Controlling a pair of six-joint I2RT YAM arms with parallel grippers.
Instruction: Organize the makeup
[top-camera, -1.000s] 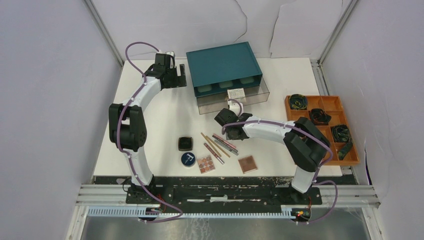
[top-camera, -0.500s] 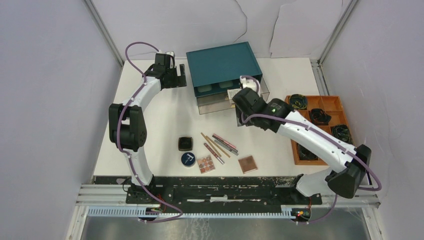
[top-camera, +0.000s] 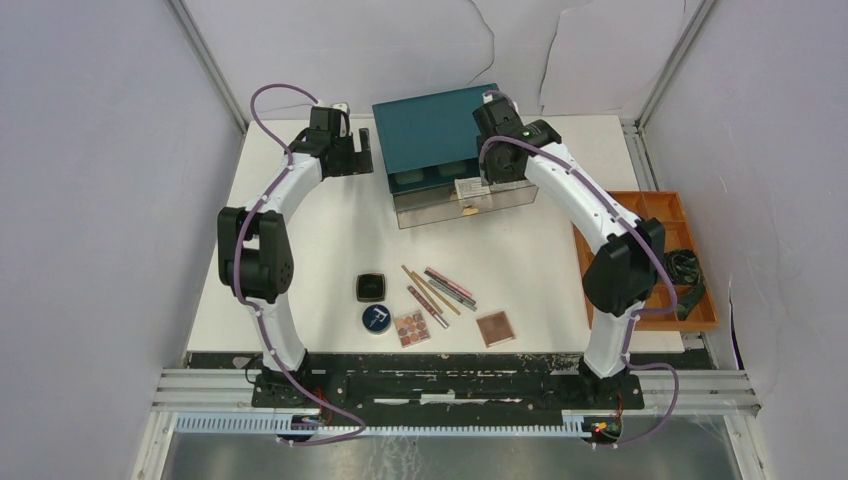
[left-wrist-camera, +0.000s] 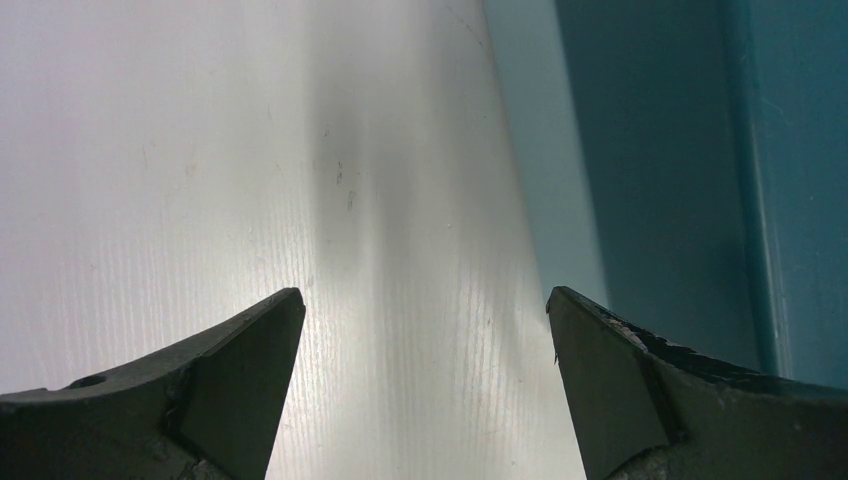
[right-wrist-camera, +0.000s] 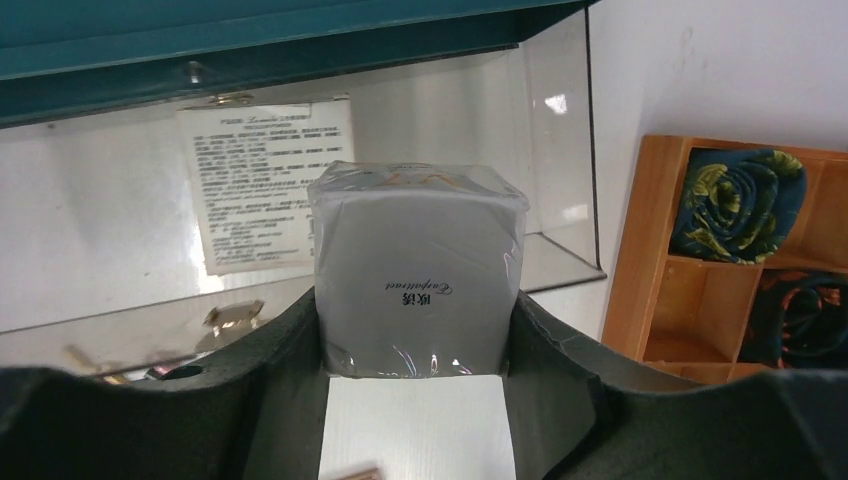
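My right gripper (top-camera: 495, 172) is shut on the white cube (right-wrist-camera: 415, 265), a foil-wrapped box, and holds it over the right part of the clear open drawer (top-camera: 465, 205); the wrist view shows the gripper (right-wrist-camera: 415, 335) clamping its sides. A white packet (top-camera: 472, 186) with printed text lies in the drawer (right-wrist-camera: 265, 180). My left gripper (top-camera: 362, 155) is open and empty beside the teal box's left side (left-wrist-camera: 425, 330). On the near table lie the black square compact (top-camera: 371, 287), round dark-blue tin (top-camera: 377, 318), eyeshadow palette (top-camera: 411, 328), brown compact (top-camera: 495, 328) and thin pencils (top-camera: 438, 290).
The large teal drawer box (top-camera: 440, 125) stands at the back centre and fills the right of the left wrist view (left-wrist-camera: 680, 150). An orange tray (top-camera: 655, 210) with dark coiled items sits at the right edge (right-wrist-camera: 650, 260). White walls close in the sides.
My right arm has swung from the table in front of the drawer back and up, now reaching over the open drawer with the white cube. The left arm has not moved.
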